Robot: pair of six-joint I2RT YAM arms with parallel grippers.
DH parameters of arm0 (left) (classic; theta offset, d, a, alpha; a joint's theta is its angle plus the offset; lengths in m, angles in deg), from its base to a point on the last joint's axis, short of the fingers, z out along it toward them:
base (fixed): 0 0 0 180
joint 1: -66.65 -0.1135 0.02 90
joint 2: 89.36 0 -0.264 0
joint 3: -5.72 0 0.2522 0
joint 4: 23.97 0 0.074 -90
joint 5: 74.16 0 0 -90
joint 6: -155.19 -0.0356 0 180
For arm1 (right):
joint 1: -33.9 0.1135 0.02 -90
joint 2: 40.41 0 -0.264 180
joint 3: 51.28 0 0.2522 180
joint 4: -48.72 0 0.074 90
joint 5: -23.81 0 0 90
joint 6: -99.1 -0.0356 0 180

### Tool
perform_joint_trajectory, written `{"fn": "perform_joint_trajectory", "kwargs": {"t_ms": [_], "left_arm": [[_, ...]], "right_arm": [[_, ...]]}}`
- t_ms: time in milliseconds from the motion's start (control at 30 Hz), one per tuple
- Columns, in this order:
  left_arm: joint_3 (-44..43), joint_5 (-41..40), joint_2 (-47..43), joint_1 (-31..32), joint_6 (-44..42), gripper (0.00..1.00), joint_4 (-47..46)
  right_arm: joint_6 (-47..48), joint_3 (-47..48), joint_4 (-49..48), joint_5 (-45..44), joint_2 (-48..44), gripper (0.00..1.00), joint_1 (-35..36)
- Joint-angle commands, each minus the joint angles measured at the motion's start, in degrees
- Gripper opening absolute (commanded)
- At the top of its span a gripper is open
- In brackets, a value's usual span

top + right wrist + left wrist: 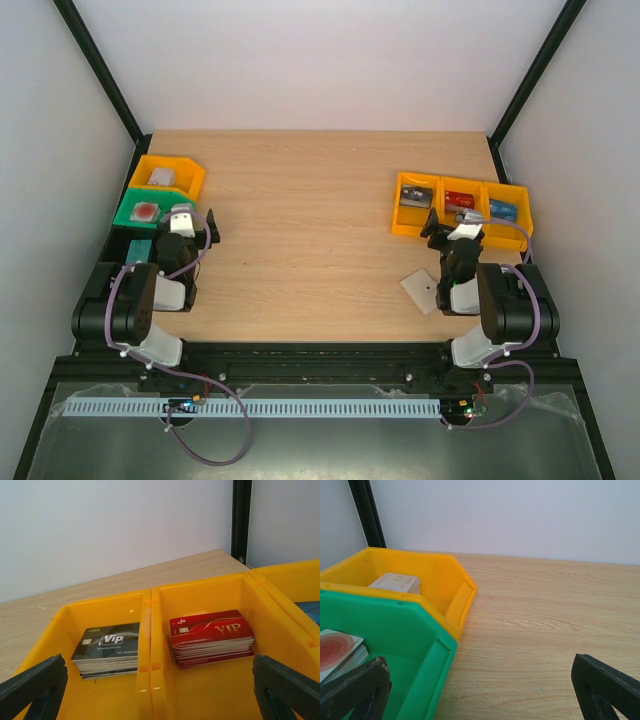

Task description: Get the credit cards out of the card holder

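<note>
The card holder (pixel 420 290), pale beige-grey and apparently folded shut, lies flat on the wooden table just left of the right arm; only the top view shows it. No credit cards show in or on it. My right gripper (pixel 453 224) hangs open beyond it, over the near rim of the three yellow bins. In the right wrist view that gripper (pixel 160 690) is spread wide with nothing between its fingers. My left gripper (pixel 192 224) is at the far left beside the green bin. It is open and empty (pixel 480 690) above bare wood.
Three joined yellow bins (pixel 147 630) hold stacks of black cards (pixel 106 647), red cards (pixel 212 632) and blue cards (pixel 310 611). At left stand a green bin (pixel 395 625) with a red-circle card stack (pixel 337 650) and a yellow bin (pixel 445 580) with pale cards (pixel 395 582).
</note>
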Motion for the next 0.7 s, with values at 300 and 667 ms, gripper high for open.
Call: {"fn": "perform_joint_trajectory", "kwargs": {"t_ms": [300, 667], "left_arm": [[-0.94, -0.22, 0.02, 0.29, -0.14, 0.99, -1.07], [-23.49, 20.85, -12.77, -0.6, -9.34, 0.99, 46.94]], "right_arm": [[-3.49, 12.56, 41.02, -3.18, -29.61, 0.99, -0.26], [-10.62, 37.67, 98.5, 6.9, -26.7, 0.97, -0.26]]}}
